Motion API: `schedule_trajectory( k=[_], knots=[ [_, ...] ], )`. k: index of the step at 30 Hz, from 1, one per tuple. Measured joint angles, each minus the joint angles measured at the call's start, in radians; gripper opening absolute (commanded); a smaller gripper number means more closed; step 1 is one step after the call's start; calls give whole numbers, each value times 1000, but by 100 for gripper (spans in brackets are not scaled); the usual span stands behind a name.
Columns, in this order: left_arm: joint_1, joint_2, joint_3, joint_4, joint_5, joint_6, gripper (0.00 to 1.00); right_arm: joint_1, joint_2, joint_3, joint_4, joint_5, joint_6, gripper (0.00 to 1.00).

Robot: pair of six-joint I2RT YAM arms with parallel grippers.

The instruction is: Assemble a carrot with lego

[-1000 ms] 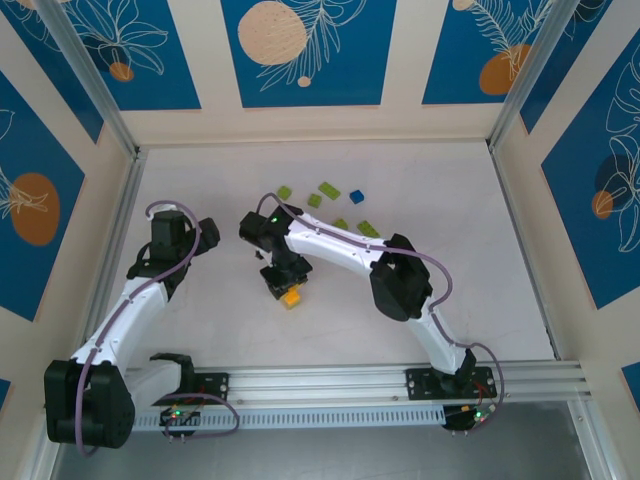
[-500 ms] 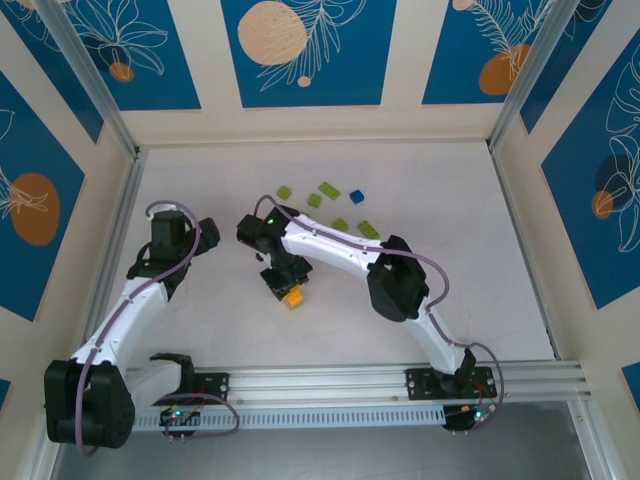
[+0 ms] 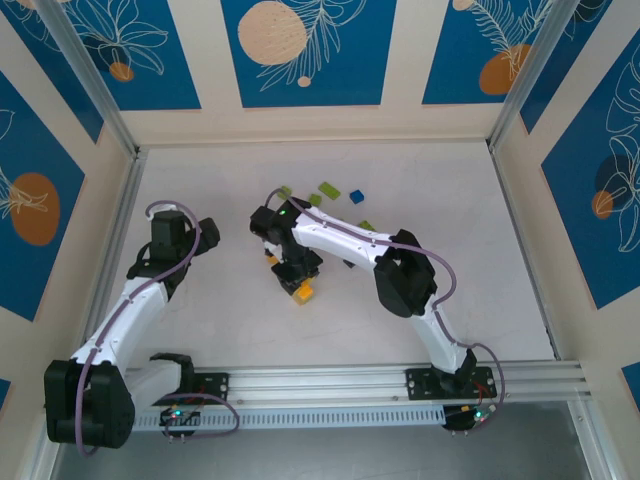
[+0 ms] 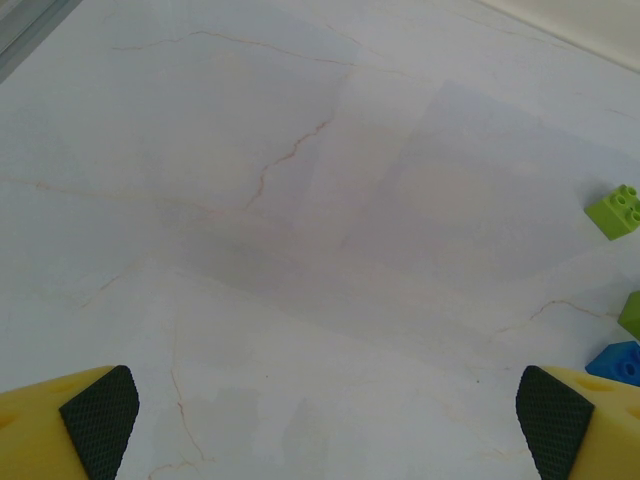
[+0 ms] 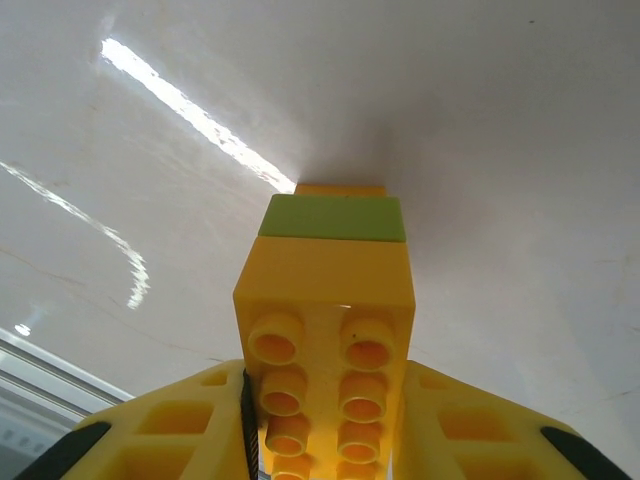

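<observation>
While the right hand [image 5: 322, 425] clamps the lego stack [image 5: 326, 285], the left hand [image 4: 325, 425] gapes over bare tabletop [image 4: 300, 200].

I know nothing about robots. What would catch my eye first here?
The right gripper, near the middle of the white table, is clamped on a short stack of orange-yellow studded plastic bricks with one lime green brick sandwiched in. Beyond it lie loose lime green bricks and a small blue brick, while the left gripper hangs open over a bare patch.
</observation>
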Motion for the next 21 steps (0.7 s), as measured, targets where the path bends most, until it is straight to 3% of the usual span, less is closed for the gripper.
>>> schedule_trajectory(
  k=[12,21],
  knots=[
    [0,2,0,-3,0,0,100,-25,-30,-53,4,12,-185,39],
    [0,2,0,-4,0,0,100,-17,-45,-82,4,37,-218,46]
  ],
)
